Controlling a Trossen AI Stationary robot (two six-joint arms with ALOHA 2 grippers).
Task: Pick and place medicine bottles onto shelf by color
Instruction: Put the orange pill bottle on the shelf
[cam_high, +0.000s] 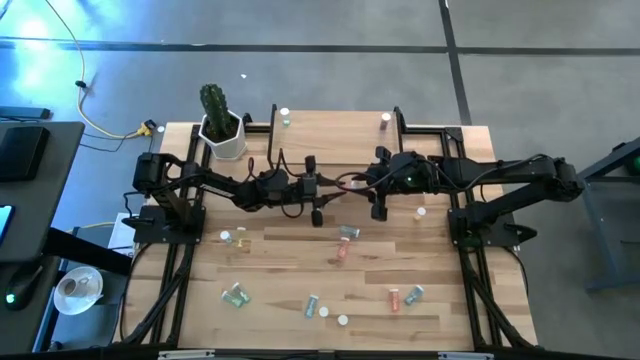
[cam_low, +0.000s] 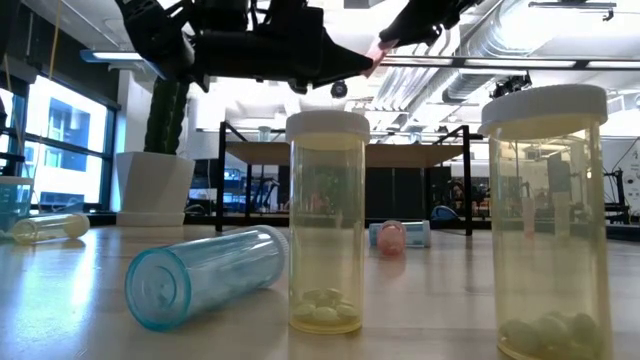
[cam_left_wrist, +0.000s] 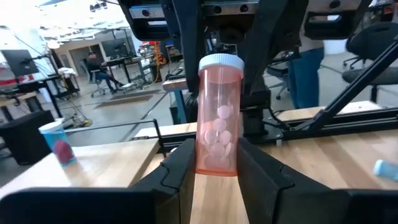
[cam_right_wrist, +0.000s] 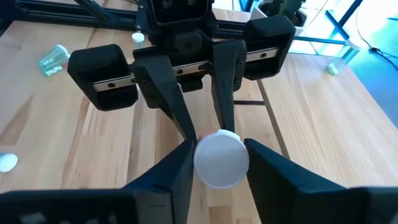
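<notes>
- High view: the left gripper and right gripper meet nose to nose over the middle of the table. What they share is too small to make out from up here. Loose bottles lie scattered nearer the front edge.
- Low view: a bit of the pink bottle peeks out up top where the two arms meet. It's well above the table and the shelf at the back.
- Left wrist view: the left gripper is clamped on the bottle's lower body, fingers tight on both sides. The white cap points away, straight at the right arm.
- Right wrist view: you look down the bottle end-on, so its long axis runs along the right gripper's line of approach. The right gripper is already around the cap, but I can't tell whether it has actually grabbed on yet.
- My read: this is a handover, and it hinges on that lineup.
</notes>
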